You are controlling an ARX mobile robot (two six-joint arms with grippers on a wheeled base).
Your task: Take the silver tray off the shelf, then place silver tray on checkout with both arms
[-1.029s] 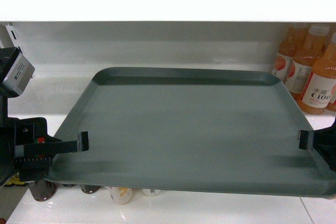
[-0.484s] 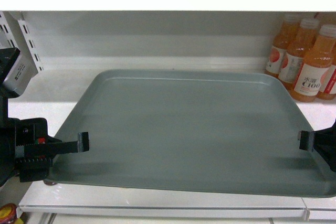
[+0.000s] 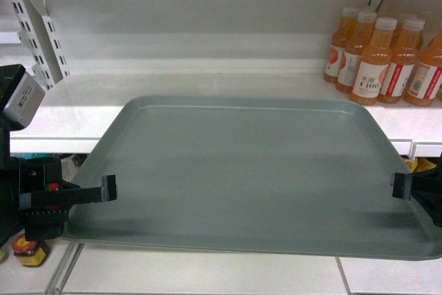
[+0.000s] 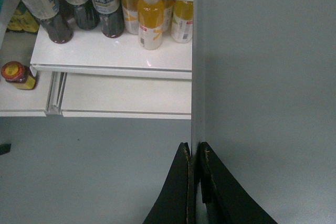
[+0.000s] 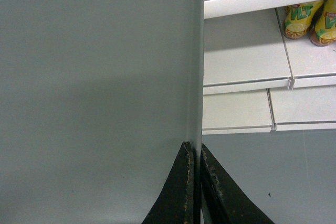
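One tray (image 3: 248,170), held level in front of the shelf (image 3: 207,112), clear of its lip; left gripper (image 4: 195,153) and right gripper (image 5: 195,153) each pinched narrow on a side rim; we judge uneven arm motion could twist it free.

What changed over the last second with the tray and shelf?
The silver tray has come back off the shelf: the shelf and orange bottles now sit farther away and higher in the head view. Unchanged: left gripper and right gripper stay clamped on the tray's side rims.
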